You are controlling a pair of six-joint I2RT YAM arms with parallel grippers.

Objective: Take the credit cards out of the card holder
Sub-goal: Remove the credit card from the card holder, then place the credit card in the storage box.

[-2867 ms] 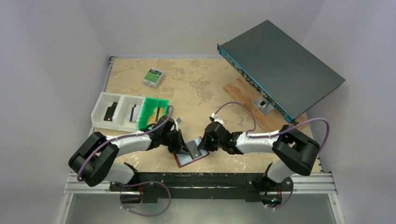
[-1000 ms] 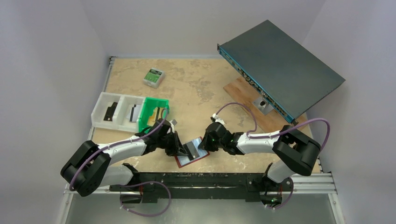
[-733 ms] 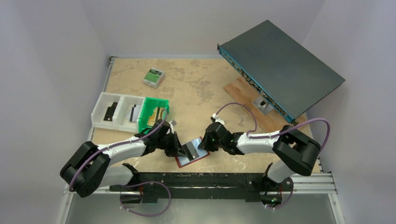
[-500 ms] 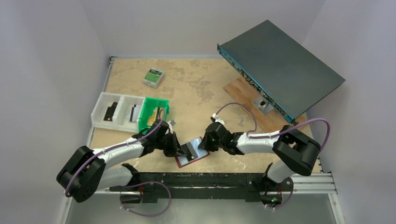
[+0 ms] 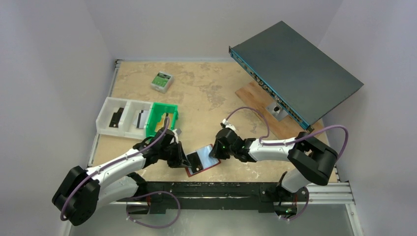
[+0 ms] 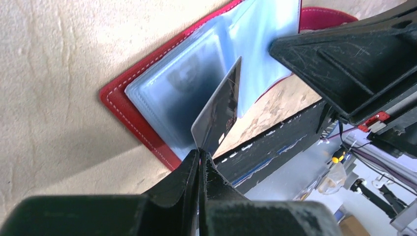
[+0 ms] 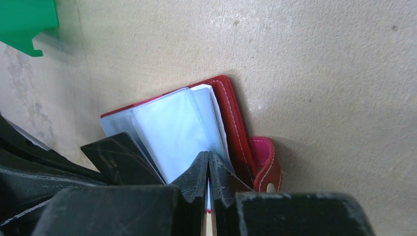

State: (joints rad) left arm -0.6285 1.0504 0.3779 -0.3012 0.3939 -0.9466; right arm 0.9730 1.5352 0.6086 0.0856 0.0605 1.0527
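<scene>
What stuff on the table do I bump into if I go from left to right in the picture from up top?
white divided tray, green bin, red card holder, big dark flat box

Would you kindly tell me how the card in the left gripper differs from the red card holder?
The card is grey and dark; the card holder is red with pale blue pockets. The card is tilted up off the table, pinched by the left gripper; the card holder lies open on it, a pocket leaf pinched by the right gripper. The card is smaller. Both are flat and rectangular.
</scene>
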